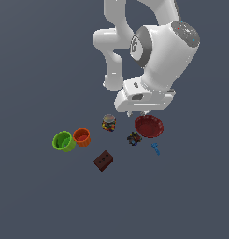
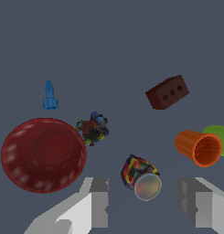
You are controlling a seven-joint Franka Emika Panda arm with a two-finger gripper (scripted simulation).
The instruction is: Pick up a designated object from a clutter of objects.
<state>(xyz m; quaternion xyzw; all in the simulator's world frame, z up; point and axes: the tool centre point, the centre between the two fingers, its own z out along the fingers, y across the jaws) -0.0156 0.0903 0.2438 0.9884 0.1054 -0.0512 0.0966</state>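
The dark-red ribbed bowl lies on the grey floor at the exterior view's right of the clutter; it also shows in the wrist view. My gripper hangs above the floor between the bowl and the multicoloured jar. In the wrist view the gripper is open and empty. Its two fingers stand wide apart, the jar shows between them, and the bowl is off to one side.
A dark multicoloured lump lies right beside the bowl. A tiny blue piece, a brown brick-like block, an orange cup and a green cup lie around.
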